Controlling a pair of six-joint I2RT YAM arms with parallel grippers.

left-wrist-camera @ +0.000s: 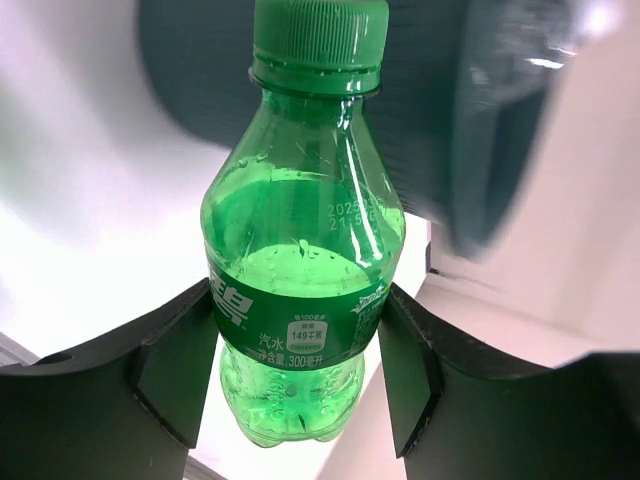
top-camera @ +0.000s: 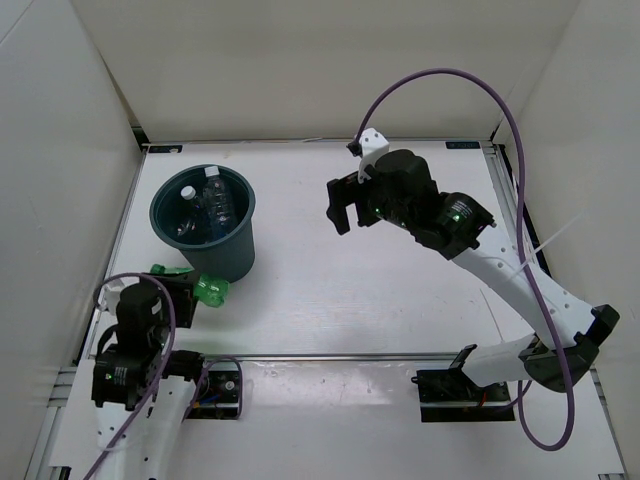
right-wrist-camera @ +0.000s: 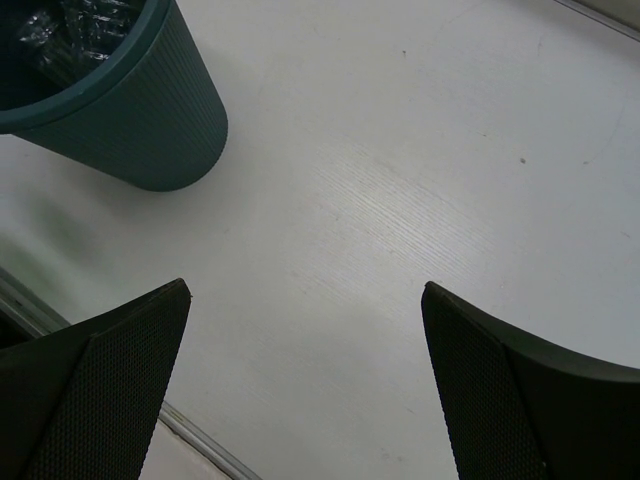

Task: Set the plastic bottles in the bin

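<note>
My left gripper [top-camera: 190, 290] is shut on the green bottle [left-wrist-camera: 300, 250], both fingers pressed to its labelled sides, cap pointing to the left. In the top view the green bottle [top-camera: 211, 290] sits just below the bin [top-camera: 240, 250], near the table's left front. Clear bottles [top-camera: 215, 200] lie inside the bin, and their tops show in the right wrist view [right-wrist-camera: 80, 25]. My right gripper [top-camera: 345, 208] is open and empty, above the table right of the bin [right-wrist-camera: 140, 120].
White walls enclose the table on the left, back and right. A metal rail [top-camera: 330, 357] runs along the front edge. A purple cable [top-camera: 480, 90] loops above the right arm.
</note>
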